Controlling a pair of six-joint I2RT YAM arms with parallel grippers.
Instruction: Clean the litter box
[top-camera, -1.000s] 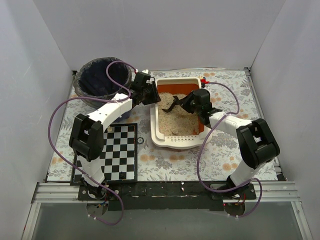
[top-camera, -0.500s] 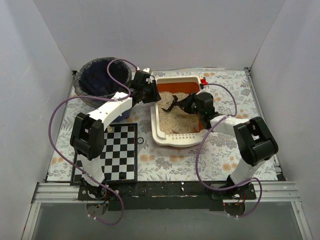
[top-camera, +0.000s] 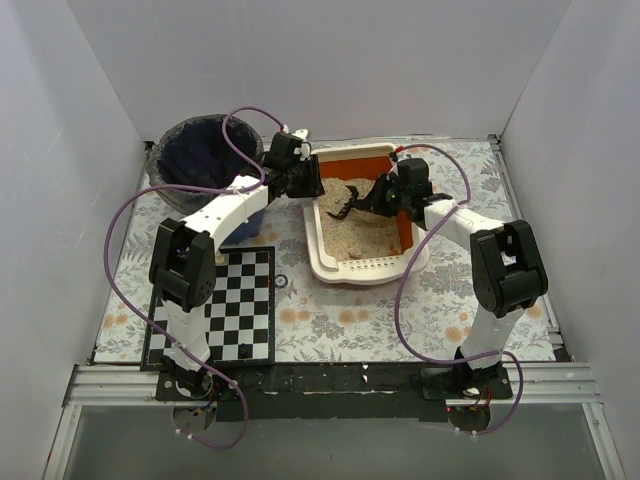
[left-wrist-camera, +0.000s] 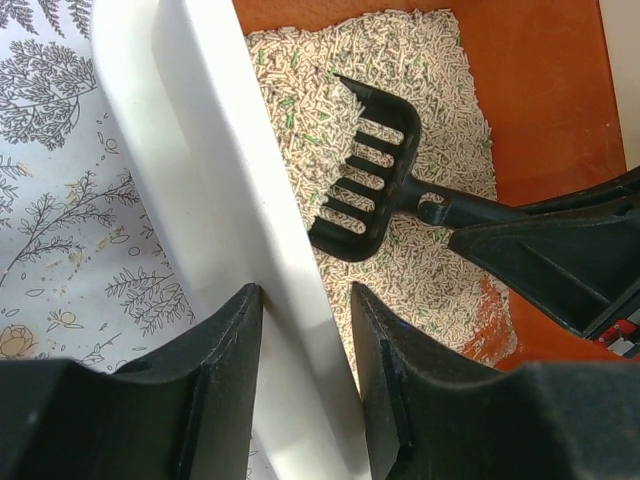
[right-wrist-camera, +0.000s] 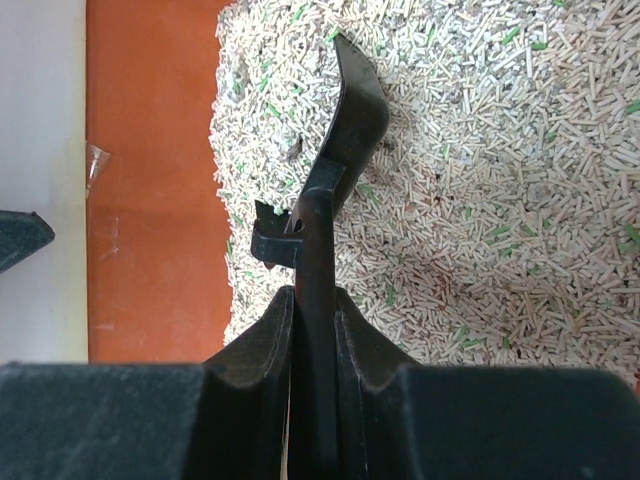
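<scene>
While the left tool (left-wrist-camera: 305, 300) pinches the litter box (left-wrist-camera: 200, 150) by its seemingly stiff, light wall, the right tool (right-wrist-camera: 312, 300) clamps the rigid scoop (left-wrist-camera: 365, 165); loose litter (right-wrist-camera: 480, 200) probably shifts easily.

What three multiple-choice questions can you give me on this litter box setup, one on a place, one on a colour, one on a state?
1. Seen from above, where does the round blue bin with the dark bag stand?
A. Left of the cream-white plastic litter box
B. Right of it
C. Inside it

2. What colour is the litter box's bare inner floor?
A. Green
B. Orange
C. Grey

3. How is the right gripper?
A. Open and empty
B. Shut on the bin's rim
C. Shut on the handle of the black slotted plastic scoop

Answers:
1 A: in the top view the bin sits off the box's left side.
2 B: orange plastic shows beside the beige litter.
3 C: the right wrist view shows both fingers pressed on the handle.
</scene>
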